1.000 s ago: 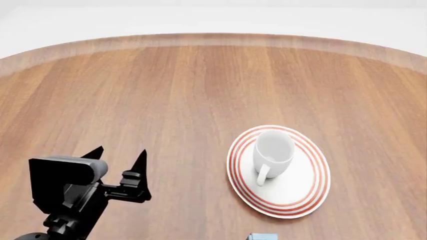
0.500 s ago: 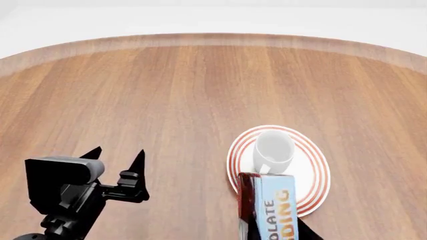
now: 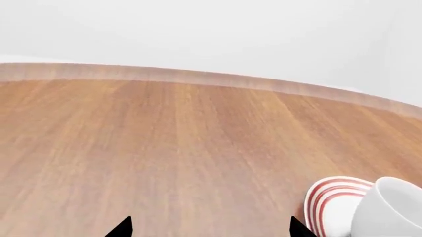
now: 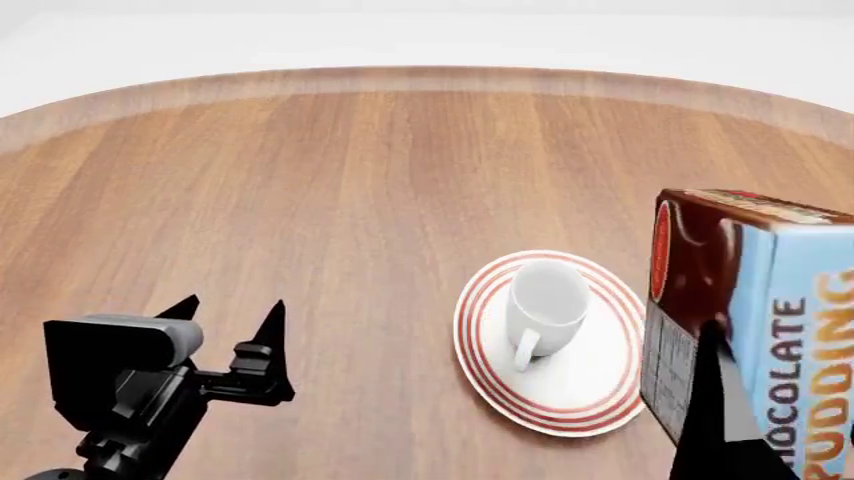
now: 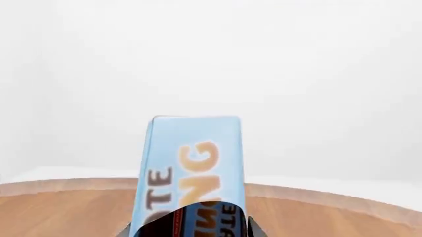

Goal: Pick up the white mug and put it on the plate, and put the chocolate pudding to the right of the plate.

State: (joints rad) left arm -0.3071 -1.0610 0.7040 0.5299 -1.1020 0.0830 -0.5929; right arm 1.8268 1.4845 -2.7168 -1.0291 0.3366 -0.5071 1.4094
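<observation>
Right of the plate (image 4: 490, 378), where the white mug (image 4: 545, 303) is already standing, the right gripper (image 5: 188, 228), clamped on the chocolate pudding (image 4: 774, 340), is now carrying it across for placement, while the left gripper (image 4: 230, 318) is idling with fingers apart.

Left arm: low at the head view's lower left, dark links angled up from the bottom edge.
Left end effector (image 4: 230, 318): two pointed fingers spread apart, nothing between them.
Right end effector (image 5: 188, 228): fingers clamped on the chocolate pudding (image 4: 754, 335), held raised.
</observation>
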